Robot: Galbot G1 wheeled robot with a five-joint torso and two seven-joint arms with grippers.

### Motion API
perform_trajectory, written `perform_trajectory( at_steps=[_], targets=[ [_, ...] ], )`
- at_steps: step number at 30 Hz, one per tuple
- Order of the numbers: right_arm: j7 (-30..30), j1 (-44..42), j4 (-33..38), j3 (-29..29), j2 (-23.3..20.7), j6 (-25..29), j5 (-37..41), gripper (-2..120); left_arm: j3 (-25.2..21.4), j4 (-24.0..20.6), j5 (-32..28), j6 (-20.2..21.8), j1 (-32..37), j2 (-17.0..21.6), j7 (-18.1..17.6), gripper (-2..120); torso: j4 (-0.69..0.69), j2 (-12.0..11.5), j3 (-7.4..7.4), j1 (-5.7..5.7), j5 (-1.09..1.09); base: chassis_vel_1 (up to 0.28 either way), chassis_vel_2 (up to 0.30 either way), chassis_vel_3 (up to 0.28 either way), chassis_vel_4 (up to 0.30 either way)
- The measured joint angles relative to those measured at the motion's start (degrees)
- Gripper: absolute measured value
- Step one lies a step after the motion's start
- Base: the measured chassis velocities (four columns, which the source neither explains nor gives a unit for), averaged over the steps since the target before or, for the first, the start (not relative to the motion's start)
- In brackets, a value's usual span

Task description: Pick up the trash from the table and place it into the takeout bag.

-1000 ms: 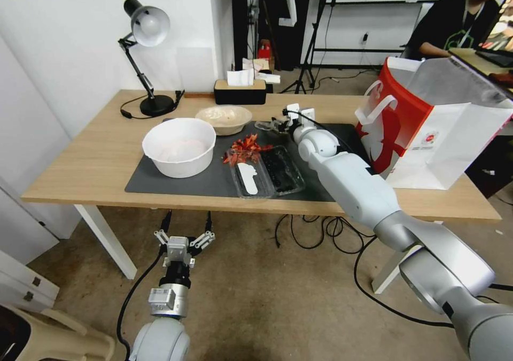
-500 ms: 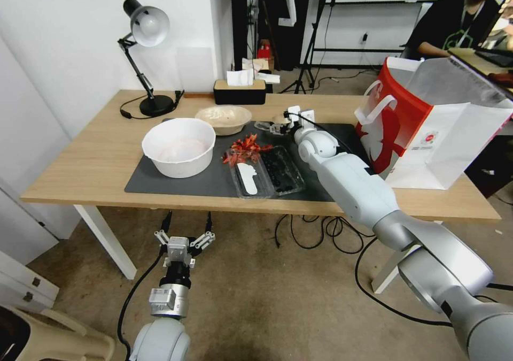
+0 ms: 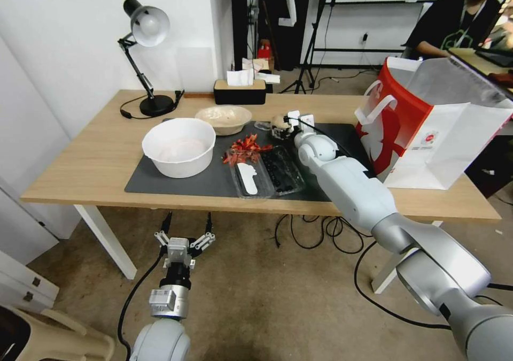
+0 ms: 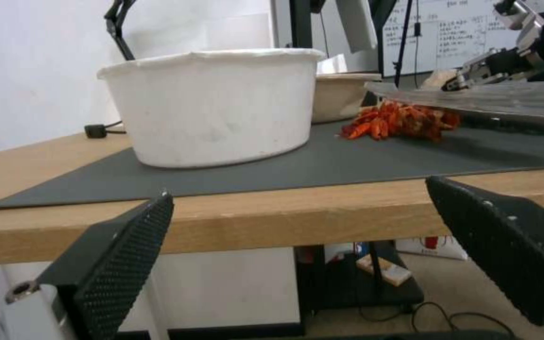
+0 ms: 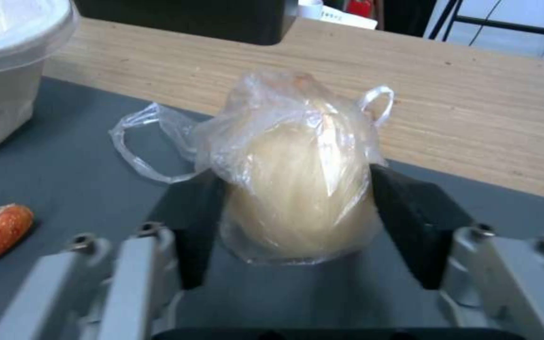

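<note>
Right end effector straddles the clear bag with beige lump at centre frame; left end effector, spread, hangs lower left below the bench.

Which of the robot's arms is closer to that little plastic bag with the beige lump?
The right. Its pincer is open around the bag; the left pincer hangs below the table edge.
</note>
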Motion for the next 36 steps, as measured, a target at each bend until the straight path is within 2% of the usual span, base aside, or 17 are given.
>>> perform_trajectory(
  at_steps=[1,4,5,8,9,12,13,15,18,28,32,35,36],
  targets=[
    [0.0,0.0,0.0,0.0,0.0,0.0,0.0,57,0.0,0.0,0.0,0.0,0.0,0.0,0.0,100,0.0,0.0,0.0,0.0,0.0,0.0,0.0,0.0,0.0],
    [-0.2,-0.2,0.0,0.4,0.0,0.0,0.0,41,0.0,0.0,0.0,-0.2,0.1,0.0,0.0,100,0.0,0.0,0.0,0.0,0.0,0.0,0.0,0.0,0.0],
    [-0.2,-0.2,0.0,0.4,0.0,0.0,0.0,41,0.0,0.0,0.0,-0.2,0.1,0.0,0.0,100,0.0,0.0,0.0,0.0,0.0,0.0,0.0,0.0,0.0],
    [-0.5,-0.4,0.0,0.7,0.0,0.0,-0.1,28,-0.1,0.0,0.0,-0.3,0.2,-0.1,0.0,100,0.0,0.0,0.0,0.0,0.0,0.0,0.0,0.0,0.0],
    [-0.5,-0.4,0.0,0.7,0.0,0.0,-0.1,28,-0.1,0.0,0.0,-0.3,0.2,-0.1,0.0,100,0.0,0.0,0.0,0.0,0.0,0.0,0.0,0.0,0.0],
    [-0.8,-0.6,0.0,0.9,-0.1,0.2,-0.1,14,-0.1,0.0,0.0,-0.4,0.3,-0.1,0.0,100,0.0,0.0,0.0,0.0,0.0,0.0,0.0,0.0,0.0],
    [-0.8,-0.6,0.0,0.9,-0.1,0.2,-0.1,14,-0.1,0.0,0.0,-0.4,0.3,-0.1,0.0,100,0.0,0.0,0.0,0.0,0.0,0.0,0.0,0.0,0.0],
    [-0.8,-0.6,0.1,1.0,-0.1,0.3,-0.1,6,-0.1,0.0,0.0,-0.4,0.2,0.0,0.0,100,0.0,0.0,0.0,0.0,0.0,0.0,0.0,0.0,0.0],
    [-0.9,-0.8,0.3,1.2,-0.3,0.7,-0.1,1,-0.1,0.0,0.0,-0.4,0.1,0.0,0.0,100,0.0,0.0,0.0,0.0,0.0,0.0,0.0,0.0,0.0],
    [-0.5,-1.5,2.4,2.2,-1.1,1.5,-0.1,1,0.0,0.1,-0.2,-0.5,-0.2,0.3,0.0,100,0.0,0.0,0.0,0.0,0.0,0.0,0.0,0.0,0.0],
    [0.2,-2.1,5.6,2.9,-2.2,1.5,0.1,1,0.0,0.1,-0.4,-0.5,-0.2,0.5,-0.1,100,0.0,0.0,0.0,0.0,0.01,0.0,0.0,0.0,0.0],
    [1.3,-2.7,12.5,3.1,-4.4,1.2,1.6,1,0.0,0.0,-0.5,-0.5,-0.1,0.7,-0.1,100,0.0,0.0,0.0,0.0,0.01,0.0,0.0,0.0,0.0],
    [1.3,-2.7,12.5,3.1,-4.4,1.2,1.6,1,0.0,0.0,-0.5,-0.5,-0.1,0.7,-0.1,100,0.0,0.0,0.0,0.0,0.01,0.0,0.0,0.0,0.0]
  ],
)
